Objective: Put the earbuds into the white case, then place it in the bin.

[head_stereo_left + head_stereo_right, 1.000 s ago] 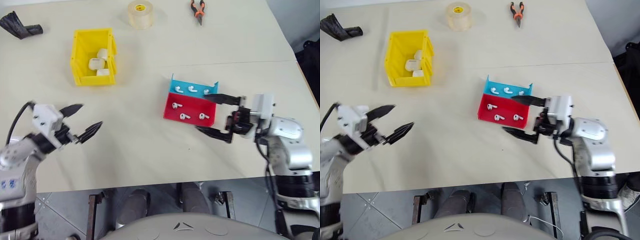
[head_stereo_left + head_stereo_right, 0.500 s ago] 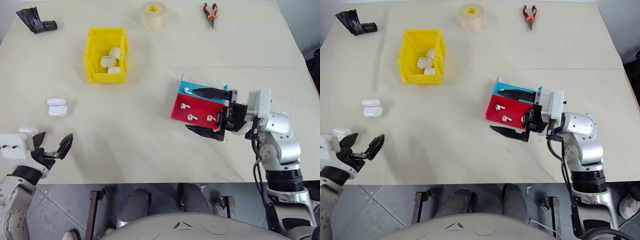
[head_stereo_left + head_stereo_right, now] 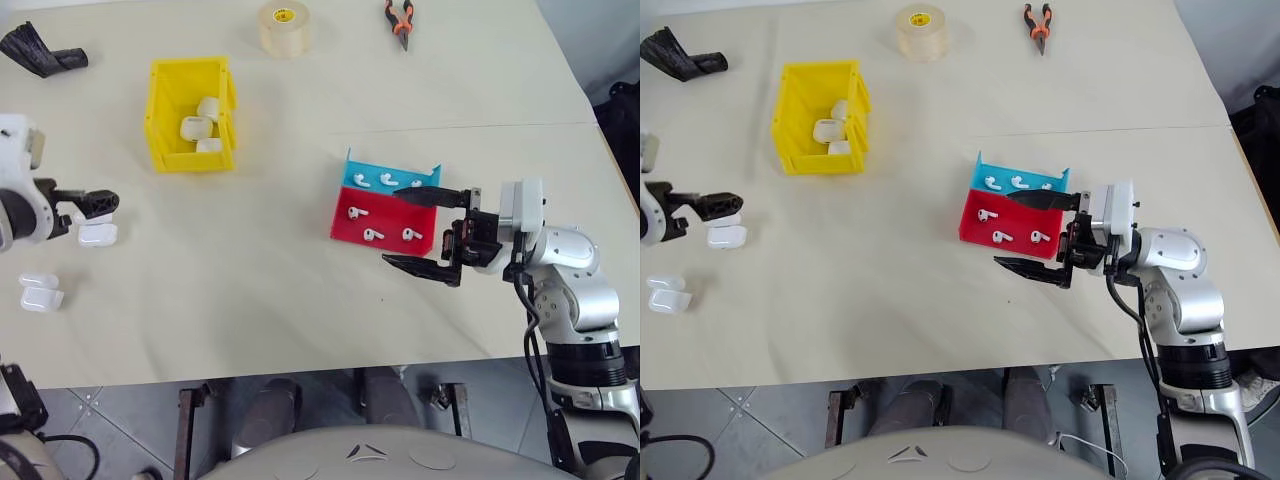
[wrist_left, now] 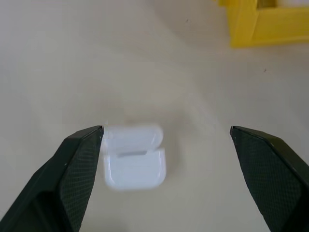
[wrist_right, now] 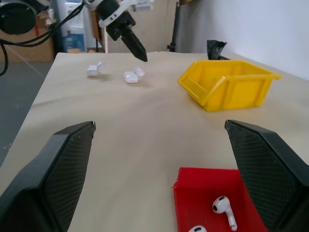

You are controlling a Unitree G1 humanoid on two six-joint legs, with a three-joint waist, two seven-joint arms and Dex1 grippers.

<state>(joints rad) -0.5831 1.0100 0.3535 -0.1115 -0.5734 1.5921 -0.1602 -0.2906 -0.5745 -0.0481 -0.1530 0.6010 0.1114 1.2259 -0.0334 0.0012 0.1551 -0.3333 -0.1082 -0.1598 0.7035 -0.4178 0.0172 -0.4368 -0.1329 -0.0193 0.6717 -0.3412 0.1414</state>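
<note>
Left gripper is poised, fingers spread, over an open white case on the table.

The right gripper, released and empty, is held beside the red and blue tray, where the earbuds are seen. Several white cases are seen inside the yellow bin; another white case is seen near the table's left edge.
</note>
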